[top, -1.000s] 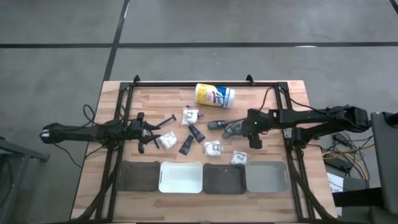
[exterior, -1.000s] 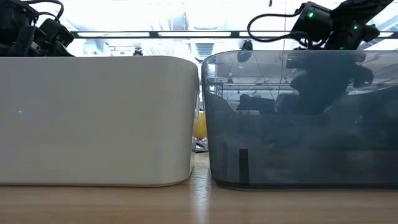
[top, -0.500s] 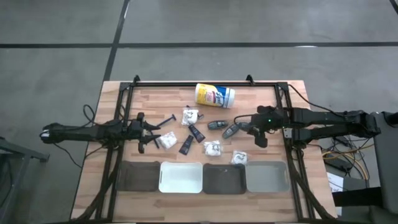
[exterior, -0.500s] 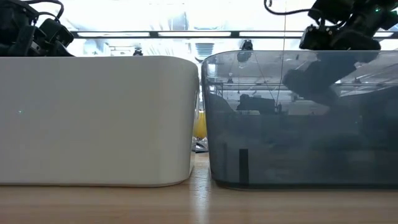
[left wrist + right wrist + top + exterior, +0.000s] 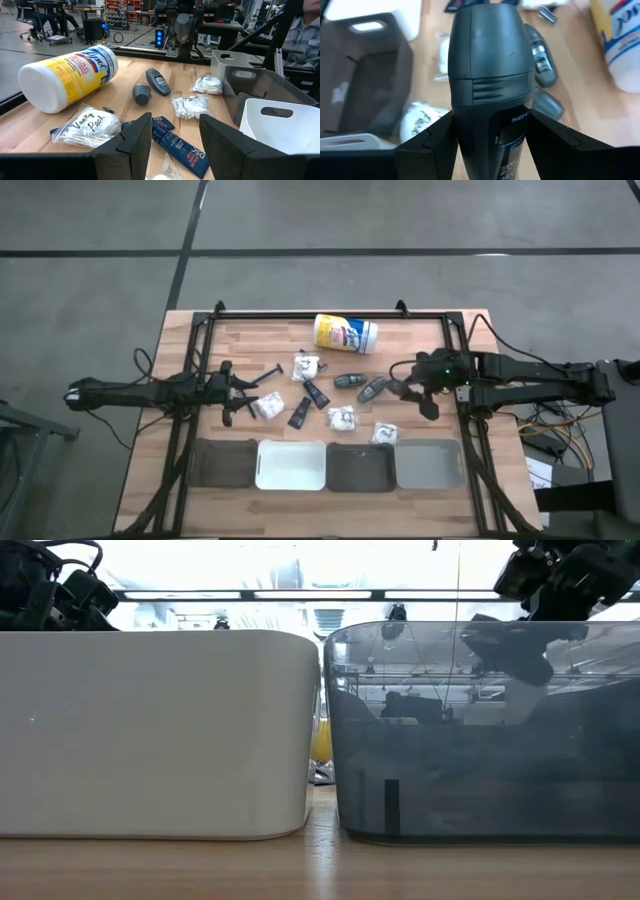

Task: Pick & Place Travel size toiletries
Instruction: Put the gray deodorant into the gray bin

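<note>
Right gripper point(image 5: 487, 145) is clamped on a dark roll-on point(image 5: 490, 75) at 3 o'clock; that smooth body could slip out mid-carry. Left gripper point(image 5: 175, 132) sits part open, empty.

The white packet point(image 5: 86, 125) reads "Vanity Pack" (black tube point(image 5: 179, 149): "DSC").

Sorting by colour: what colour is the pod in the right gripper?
Dark grey pod, clearest in the right wrist view.
</note>
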`<control>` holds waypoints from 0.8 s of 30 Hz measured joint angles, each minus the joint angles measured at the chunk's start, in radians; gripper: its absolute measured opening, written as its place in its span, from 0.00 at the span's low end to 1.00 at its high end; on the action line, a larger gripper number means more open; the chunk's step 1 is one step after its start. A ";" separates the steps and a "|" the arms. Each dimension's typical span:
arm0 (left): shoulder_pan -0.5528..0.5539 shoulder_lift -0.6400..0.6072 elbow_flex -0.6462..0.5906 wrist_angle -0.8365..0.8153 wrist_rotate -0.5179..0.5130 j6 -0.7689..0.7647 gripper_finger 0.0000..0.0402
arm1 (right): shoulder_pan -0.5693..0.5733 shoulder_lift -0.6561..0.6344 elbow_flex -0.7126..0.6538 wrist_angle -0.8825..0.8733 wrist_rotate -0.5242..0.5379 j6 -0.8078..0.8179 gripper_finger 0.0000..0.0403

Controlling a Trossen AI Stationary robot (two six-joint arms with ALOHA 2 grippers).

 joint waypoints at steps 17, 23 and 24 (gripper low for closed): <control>0.000 0.000 0.000 0.000 0.000 0.000 0.43 | 0.023 -0.006 0.000 -0.107 -0.257 0.250 0.48; 0.000 0.000 0.000 0.000 0.000 0.000 0.43 | 0.067 -0.006 0.000 -0.127 -0.337 0.325 0.48; 0.000 0.000 0.000 0.000 0.000 0.000 0.43 | 0.073 -0.006 0.000 -0.127 -0.361 0.340 0.49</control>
